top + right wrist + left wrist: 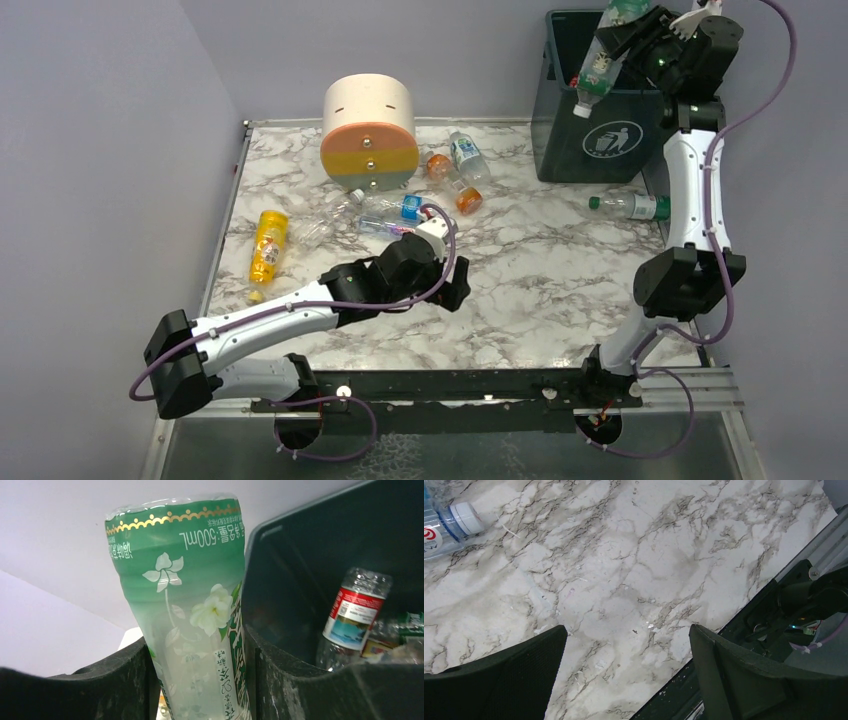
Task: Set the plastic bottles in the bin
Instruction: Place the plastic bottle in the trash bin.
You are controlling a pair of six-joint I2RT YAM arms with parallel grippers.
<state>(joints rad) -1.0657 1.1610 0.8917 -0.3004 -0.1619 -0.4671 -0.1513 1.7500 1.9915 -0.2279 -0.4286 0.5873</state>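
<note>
The green-labelled bottle is clamped between the drawn-in fingers of the right gripper and is held high and cap-down at the bin. It is judged to hang by the rim's near corner rather than squarely over the opening. If it is let go from there, the rim could be struck and the bottle thrown back onto the table. Its wall is thin clear plastic, visibly pinched to a waist where it is gripped. It is wrapped in a glossy green film printed with white flowers and a gold scalloped band, so a slip or a twist within the pads is possible. The bin is rigid, dark teal and smooth-walled, with rounded corners. A red-labelled bottle of crinkled clear plastic is seen already lying inside, off which a dropped bottle might bounce. The table is smooth and marble-patterned, so anything round that lands on it may roll. The left gripper is held low over bare tabletop with its jaws wide apart and nothing between them. A clear bottle with a pale cap lies at the edge of its view. A green-capped bottle lies just beside the bin, and a yellow bottle lies well apart at the far left.
</note>
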